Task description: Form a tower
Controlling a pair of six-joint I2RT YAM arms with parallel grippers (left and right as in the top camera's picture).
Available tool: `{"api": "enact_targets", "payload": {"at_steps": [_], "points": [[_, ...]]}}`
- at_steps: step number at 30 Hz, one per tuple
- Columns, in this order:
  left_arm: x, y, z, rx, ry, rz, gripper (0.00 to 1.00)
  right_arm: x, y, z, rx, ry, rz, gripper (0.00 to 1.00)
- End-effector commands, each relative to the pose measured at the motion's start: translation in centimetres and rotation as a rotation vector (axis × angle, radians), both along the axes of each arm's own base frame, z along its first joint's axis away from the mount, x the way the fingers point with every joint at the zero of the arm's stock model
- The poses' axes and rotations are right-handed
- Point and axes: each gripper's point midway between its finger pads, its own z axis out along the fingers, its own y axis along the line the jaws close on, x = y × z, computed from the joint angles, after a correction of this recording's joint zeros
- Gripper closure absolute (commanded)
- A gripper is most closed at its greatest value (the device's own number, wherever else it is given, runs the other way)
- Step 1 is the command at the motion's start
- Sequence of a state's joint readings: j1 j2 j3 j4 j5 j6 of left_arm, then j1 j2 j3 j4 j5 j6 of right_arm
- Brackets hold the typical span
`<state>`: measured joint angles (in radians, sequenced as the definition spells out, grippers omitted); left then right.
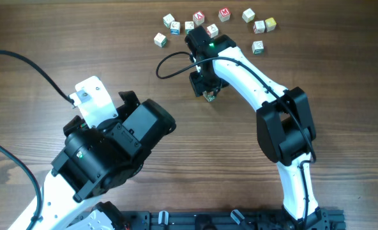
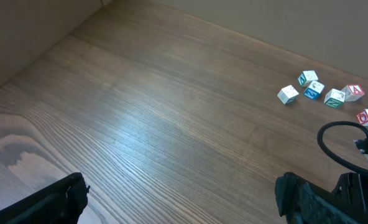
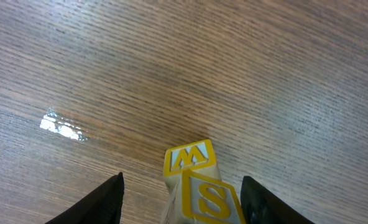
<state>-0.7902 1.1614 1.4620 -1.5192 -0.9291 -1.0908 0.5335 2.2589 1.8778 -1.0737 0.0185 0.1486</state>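
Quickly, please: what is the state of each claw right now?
Left claw: open, holding nothing.
Right claw: its fingers are on both sides of the yellow S cube; it is opening, not gripping.

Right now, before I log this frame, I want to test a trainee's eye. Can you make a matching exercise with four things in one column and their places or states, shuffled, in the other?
Things:
1. left gripper
2. right gripper
3. loose cubes
4. black cable

Places or states:
A. scattered at the top of the overhead view
B. looped beside the right arm's wrist
C. wide open over bare wood
D. fingers either side of the yellow S cube

Pairs: 1-C, 2-D, 3-A, 4-B
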Motion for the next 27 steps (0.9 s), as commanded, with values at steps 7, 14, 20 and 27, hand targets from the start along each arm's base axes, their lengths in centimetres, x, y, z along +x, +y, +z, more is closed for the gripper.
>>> {"api": "enact_targets", "payload": {"at_steps": [7, 14, 20, 27], "points": [[0.1, 0.0, -0.1, -0.005, -0.003, 0.011, 0.00, 1.0, 0.3, 1.8, -0.002, -0.067, 0.043, 0.02], [0.1, 0.0, -0.1, -0.005, -0.003, 0.011, 0.00, -0.8, -0.9, 6.1, -0.008, -0.037, -0.103, 0.00], [0.1, 0.0, -0.1, -0.005, -0.003, 0.011, 0.00, -1.9, -1.7, 2.0, -0.036, 0.005, -0.111, 0.00], [0.1, 0.0, -0.1, -0.005, -0.003, 0.011, 0.00, -2.3, -2.0, -1.5, -0.036, 0.001, -0.082, 0.05]]}}
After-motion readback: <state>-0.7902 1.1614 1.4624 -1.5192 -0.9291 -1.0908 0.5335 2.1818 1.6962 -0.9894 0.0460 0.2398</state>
